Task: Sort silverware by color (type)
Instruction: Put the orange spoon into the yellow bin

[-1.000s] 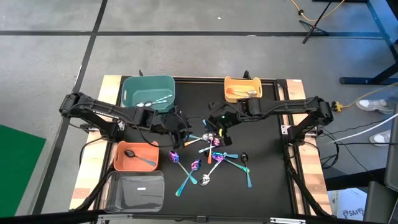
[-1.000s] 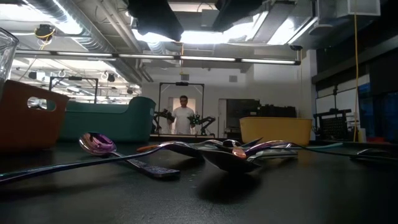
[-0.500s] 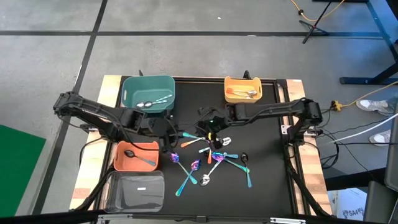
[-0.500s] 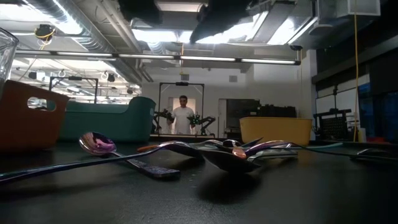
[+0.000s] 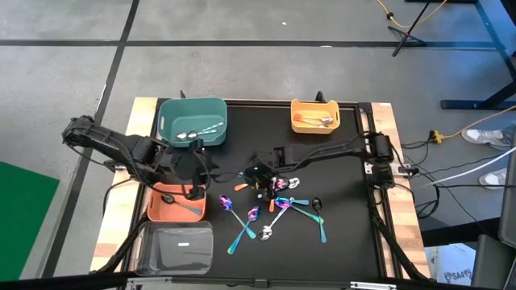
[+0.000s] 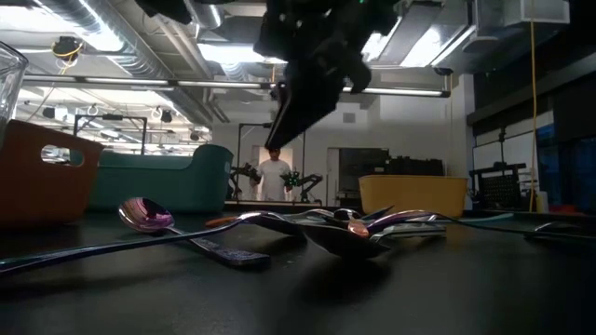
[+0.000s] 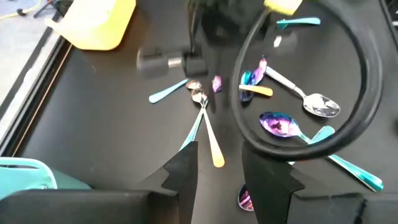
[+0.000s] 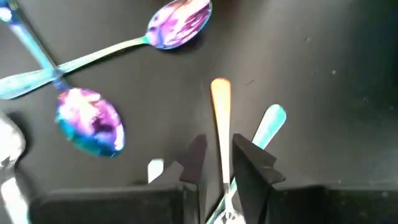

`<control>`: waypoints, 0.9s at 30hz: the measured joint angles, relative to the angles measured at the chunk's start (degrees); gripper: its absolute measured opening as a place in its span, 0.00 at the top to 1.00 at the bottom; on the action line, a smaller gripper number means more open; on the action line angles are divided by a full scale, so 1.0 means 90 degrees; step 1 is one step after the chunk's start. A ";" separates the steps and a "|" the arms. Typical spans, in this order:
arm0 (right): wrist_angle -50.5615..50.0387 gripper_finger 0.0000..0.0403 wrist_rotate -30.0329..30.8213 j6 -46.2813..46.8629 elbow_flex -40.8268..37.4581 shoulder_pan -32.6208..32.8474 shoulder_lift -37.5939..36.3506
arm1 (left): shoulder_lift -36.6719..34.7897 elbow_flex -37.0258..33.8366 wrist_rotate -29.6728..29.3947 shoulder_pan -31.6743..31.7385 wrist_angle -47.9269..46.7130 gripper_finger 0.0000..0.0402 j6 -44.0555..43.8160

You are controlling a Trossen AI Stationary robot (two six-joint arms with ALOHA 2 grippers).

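Since the earlier frames the right arm has swung from near the yellow bin (image 5: 315, 117) toward 9 o'clock, and its right gripper (image 5: 260, 179) is now down over the spoons (image 5: 278, 203) at the middle of the black surface (image 5: 347, 234). The left arm has drawn back toward 8 o'clock, so the left gripper (image 5: 193, 179) now hangs above the orange bin (image 5: 165, 211).

In the right wrist view the right gripper (image 8: 217, 163) has its jaws narrowly parted, one on each side of an orange-handled spoon (image 8: 219, 118); whether they pinch it cannot be told. A teal handle (image 8: 268, 126) lies just beside it, and two purple spoon bowls (image 8: 179, 20) lie farther off.

The left gripper (image 7: 217, 171) stands open with nothing between its fingers.

Most spoons lie scattered at the surface's centre, teal, purple, orange, silver and one black (image 5: 317, 206). Silver spoons sit in the teal bin (image 5: 169, 121) at 11 o'clock, orange ones in the yellow bin at 1 o'clock, and a black spoon (image 5: 179, 203) in the orange bin at 8 o'clock. A clear bin (image 5: 149, 254) sits at 7 o'clock.

A person (image 6: 274, 173) stands in the room beyond.
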 joint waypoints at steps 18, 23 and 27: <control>0.0188 0.84 0.0510 -0.0012 0.0000 -0.0092 0.0744 | -0.0024 0.0000 -0.0002 -0.0030 -0.0051 0.71 -0.0007; 0.0167 0.84 0.0469 -0.0024 0.0003 -0.0177 0.0827 | -0.0023 0.0000 -0.0009 -0.0030 -0.0041 0.71 -0.0014; 0.0190 0.84 0.0449 -0.0044 0.0002 -0.0214 0.0880 | -0.0022 0.0000 -0.0014 -0.0030 -0.0035 0.71 -0.0015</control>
